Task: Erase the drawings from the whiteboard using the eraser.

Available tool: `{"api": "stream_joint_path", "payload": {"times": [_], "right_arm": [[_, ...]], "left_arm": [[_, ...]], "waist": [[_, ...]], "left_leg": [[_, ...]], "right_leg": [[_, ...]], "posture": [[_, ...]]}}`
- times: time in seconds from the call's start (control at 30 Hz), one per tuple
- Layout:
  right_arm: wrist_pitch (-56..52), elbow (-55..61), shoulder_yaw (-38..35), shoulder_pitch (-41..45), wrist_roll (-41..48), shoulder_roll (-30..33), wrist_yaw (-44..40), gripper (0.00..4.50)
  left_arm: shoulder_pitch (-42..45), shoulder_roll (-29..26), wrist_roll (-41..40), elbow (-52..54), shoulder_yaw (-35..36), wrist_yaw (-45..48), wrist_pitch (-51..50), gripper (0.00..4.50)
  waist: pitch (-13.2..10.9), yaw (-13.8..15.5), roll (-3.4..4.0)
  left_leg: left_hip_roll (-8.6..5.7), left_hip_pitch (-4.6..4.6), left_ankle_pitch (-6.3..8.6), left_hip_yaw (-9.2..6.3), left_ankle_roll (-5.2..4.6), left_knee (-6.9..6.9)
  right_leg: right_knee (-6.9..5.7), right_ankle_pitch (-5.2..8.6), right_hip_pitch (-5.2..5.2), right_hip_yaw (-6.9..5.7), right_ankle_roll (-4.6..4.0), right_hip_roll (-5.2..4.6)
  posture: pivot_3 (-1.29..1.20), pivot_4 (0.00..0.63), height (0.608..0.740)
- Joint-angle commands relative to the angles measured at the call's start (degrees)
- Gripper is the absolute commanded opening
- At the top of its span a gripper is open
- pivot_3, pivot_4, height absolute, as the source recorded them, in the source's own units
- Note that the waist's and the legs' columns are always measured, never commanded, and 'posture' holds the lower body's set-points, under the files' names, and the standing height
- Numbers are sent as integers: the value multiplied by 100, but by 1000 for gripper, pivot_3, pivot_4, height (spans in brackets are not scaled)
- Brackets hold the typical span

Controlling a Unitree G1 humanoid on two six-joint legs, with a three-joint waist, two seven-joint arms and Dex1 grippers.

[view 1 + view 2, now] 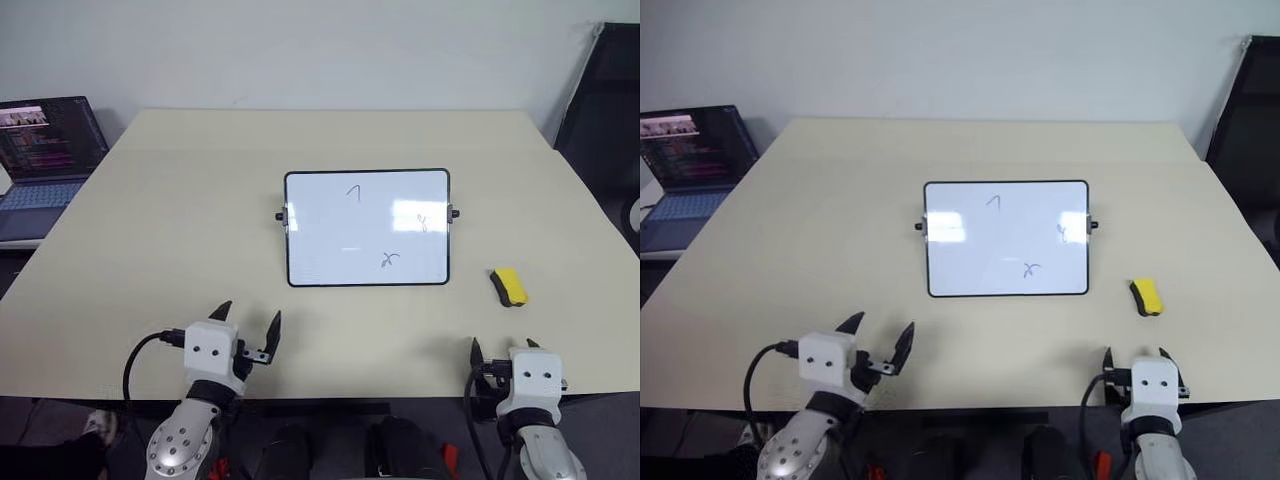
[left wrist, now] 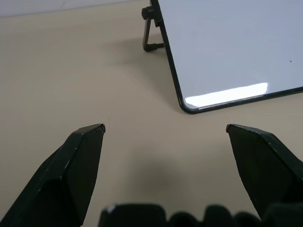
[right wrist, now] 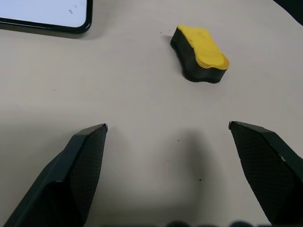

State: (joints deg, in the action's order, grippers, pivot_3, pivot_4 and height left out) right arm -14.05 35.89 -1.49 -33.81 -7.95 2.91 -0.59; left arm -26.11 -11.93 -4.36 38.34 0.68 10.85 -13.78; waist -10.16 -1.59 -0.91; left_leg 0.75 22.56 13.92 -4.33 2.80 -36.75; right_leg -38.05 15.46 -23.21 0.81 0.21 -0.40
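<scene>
The whiteboard (image 1: 367, 228) stands in the middle of the beige table (image 1: 170, 230), propped on small side stands. Three dark drawings mark it: a "1" stroke (image 1: 353, 192), an "8" squiggle (image 1: 423, 222) and an "x" squiggle (image 1: 390, 260). The yellow eraser (image 1: 508, 286) with a black base lies flat on the table to the right of the board's lower corner. My left gripper (image 1: 248, 328) is open near the table's front edge, short of the board's lower left corner (image 2: 189, 108). My right gripper (image 1: 502, 348) is open and empty at the front edge, with the eraser (image 3: 200, 53) a short way ahead of it.
An open laptop (image 1: 45, 160) with a lit screen sits on a lower surface beyond the table's left edge. A dark panel (image 1: 608, 90) stands at the far right. Bare tabletop surrounds the board on all sides.
</scene>
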Motion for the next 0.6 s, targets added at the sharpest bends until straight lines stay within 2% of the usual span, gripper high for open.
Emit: {"api": "stream_joint_path", "payload": {"times": [0.03, 0.6], "right_arm": [[86, 279, 42, -32, -21, -69, 66, 4463], [268, -394, -227, 767, 31, -36, 201, 4463]], "left_arm": [[82, -87, -79, 235, 134, 80, -23, 4500], [638, 3, 51, -234, 204, 6, 124, 4500]], "waist": [[0, 0, -1], [-3, 4, -7]], "left_leg": [[0, 0, 0, -1, 0, -1], [-5, 3, 0, 6, 0, 2]], "right_leg": [[0, 0, 0, 1, 0, 0], [-3, -1, 0, -2, 3, 1]], "posture": [[0, 150, 740], [0, 150, 740]]}}
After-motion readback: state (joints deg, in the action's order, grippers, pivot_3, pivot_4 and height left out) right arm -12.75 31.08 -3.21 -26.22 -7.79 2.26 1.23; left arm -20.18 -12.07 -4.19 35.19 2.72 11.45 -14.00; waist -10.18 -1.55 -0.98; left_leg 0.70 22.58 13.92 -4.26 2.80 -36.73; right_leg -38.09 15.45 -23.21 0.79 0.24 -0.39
